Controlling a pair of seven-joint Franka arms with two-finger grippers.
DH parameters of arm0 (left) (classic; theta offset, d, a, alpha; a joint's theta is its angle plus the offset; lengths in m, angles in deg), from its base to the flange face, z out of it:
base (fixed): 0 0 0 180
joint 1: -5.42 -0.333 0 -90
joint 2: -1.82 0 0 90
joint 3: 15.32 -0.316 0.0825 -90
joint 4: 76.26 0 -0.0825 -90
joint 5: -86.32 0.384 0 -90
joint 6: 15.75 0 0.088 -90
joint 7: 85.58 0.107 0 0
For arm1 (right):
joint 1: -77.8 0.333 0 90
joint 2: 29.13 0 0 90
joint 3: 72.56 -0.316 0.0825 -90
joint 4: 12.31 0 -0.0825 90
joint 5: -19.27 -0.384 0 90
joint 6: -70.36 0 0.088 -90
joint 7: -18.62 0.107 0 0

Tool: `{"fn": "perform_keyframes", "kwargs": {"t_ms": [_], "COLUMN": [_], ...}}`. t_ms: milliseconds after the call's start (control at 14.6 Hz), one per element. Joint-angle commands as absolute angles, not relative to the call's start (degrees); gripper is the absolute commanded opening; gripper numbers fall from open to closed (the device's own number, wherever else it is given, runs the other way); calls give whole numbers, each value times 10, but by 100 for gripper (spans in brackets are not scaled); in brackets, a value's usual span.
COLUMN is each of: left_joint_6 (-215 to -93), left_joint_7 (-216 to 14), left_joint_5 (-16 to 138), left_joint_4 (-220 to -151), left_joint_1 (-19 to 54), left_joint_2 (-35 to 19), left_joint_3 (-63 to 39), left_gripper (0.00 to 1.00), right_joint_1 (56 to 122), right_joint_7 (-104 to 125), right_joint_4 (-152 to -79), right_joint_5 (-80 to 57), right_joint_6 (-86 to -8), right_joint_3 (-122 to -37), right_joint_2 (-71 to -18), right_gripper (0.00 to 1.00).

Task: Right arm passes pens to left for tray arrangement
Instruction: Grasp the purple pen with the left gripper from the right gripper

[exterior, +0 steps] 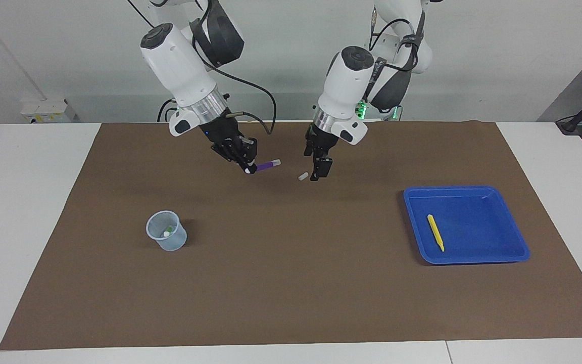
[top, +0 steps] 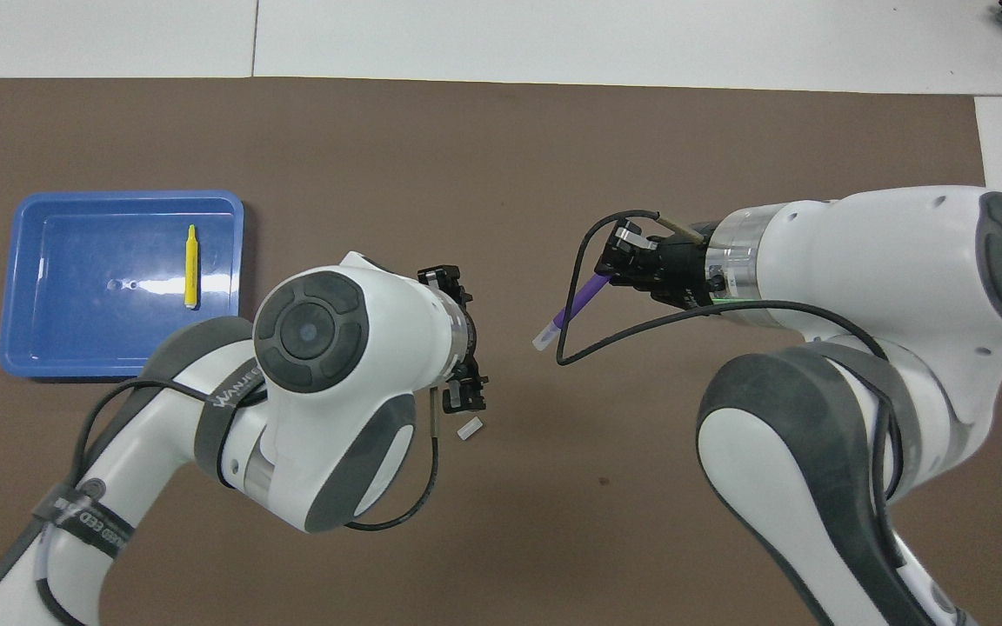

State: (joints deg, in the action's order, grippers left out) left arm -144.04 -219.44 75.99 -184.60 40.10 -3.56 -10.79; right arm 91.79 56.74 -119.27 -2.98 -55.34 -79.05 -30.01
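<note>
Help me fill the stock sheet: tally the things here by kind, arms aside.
Slim marker pens: 3 (yellow pen, purple pen, green pen, barely showing)
Shallow bright blue plastic tray: 1
Small translucent bluish cup: 1
Tiny white stub: 1
Total: 6

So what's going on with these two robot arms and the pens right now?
The right gripper holds a purple pen above the brown mat, its whitish tip pointing toward the left gripper, which hangs close by over a small white stub on the mat. The purple pen has not been passed yet. A yellow pen already lies in the blue tray at the left arm's end. A translucent cup stands at the right arm's end with something small and greenish inside.
</note>
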Motion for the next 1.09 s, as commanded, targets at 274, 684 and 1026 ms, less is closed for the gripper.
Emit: {"fn": "perform_keyframes", "kwargs": {"t_ms": [274,684,1026], "left_joint_6": [-1550,-1565,-1565], "left_joint_7": [-2449,-2506,-2509], "left_joint_5": [761,761,763], "left_joint_4": [-1856,-1859,-1856], "left_joint_1": [452,447,449], "left_joint_2": [-41,-41,-43], "left_joint_3": [-120,-124,-124], "left_gripper": [100,58,11], "right_joint_1": [929,930,931], "right_joint_7": [581,583,583], "right_joint_4": [-1201,-1202,-1202], "right_joint_5": [-46,-45,-45], "right_joint_6": [-568,-568,-568], "right_joint_3": [-791,-791,-791], "right_joint_2": [-296,-296,-295], "right_gripper": [0,0,0]}}
